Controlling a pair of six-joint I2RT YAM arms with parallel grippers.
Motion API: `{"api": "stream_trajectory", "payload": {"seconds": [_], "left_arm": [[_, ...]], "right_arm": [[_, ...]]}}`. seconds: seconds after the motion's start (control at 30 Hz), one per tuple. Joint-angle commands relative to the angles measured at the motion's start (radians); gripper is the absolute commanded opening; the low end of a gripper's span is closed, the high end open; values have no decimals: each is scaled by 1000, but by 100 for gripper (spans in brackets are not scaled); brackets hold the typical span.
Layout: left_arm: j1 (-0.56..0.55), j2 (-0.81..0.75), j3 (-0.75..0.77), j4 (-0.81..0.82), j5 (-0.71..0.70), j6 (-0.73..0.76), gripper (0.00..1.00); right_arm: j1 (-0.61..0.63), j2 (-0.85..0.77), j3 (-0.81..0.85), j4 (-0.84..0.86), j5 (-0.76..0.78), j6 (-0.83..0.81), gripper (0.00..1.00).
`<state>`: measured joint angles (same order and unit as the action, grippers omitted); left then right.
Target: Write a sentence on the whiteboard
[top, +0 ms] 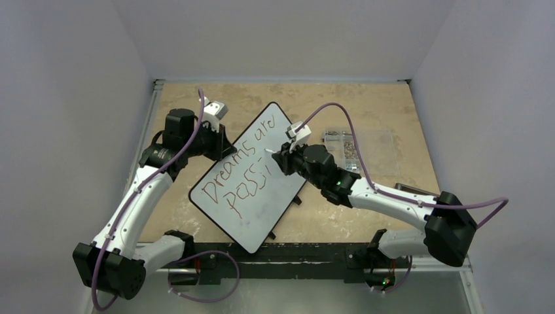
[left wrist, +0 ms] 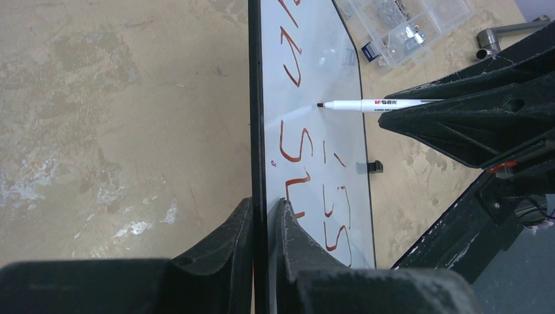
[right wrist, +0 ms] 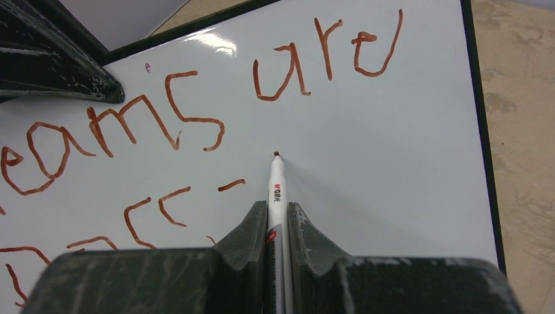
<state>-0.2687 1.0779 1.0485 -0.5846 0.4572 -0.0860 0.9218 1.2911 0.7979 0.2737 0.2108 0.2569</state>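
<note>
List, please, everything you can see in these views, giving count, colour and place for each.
whiteboard: one, white with a thin black rim, mid-table, turned diagonally between the arms
writing: two lines, red-brown, on the whiteboard; "Dreams are" above an unfinished word
marker: one, white barrel, tip on or just above the board below "are"
compartment box: one, clear, small parts inside, on the table right of the whiteboard
table: one, mottled beige, under everything
left gripper: one, black, shut on the whiteboard's edge
right gripper: one, black, shut on the marker
</note>
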Motion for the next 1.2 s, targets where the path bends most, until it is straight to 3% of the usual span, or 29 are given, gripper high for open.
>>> {"api": "stream_trajectory", "payload": {"seconds": [0.0, 0.73, 1.17], "left_arm": [[-4, -19, -7, 16, -6, 64, 0], [-4, -25, -5, 15, -3, 63, 0], [-4, -26, -7, 16, 0, 60, 0]], "right_arm": [[-5, -7, -31, 16, -28, 24, 0], [-5, -116, -198, -38, -67, 106, 0], [-5, -124, -163, -78, -77, 101, 0]]}}
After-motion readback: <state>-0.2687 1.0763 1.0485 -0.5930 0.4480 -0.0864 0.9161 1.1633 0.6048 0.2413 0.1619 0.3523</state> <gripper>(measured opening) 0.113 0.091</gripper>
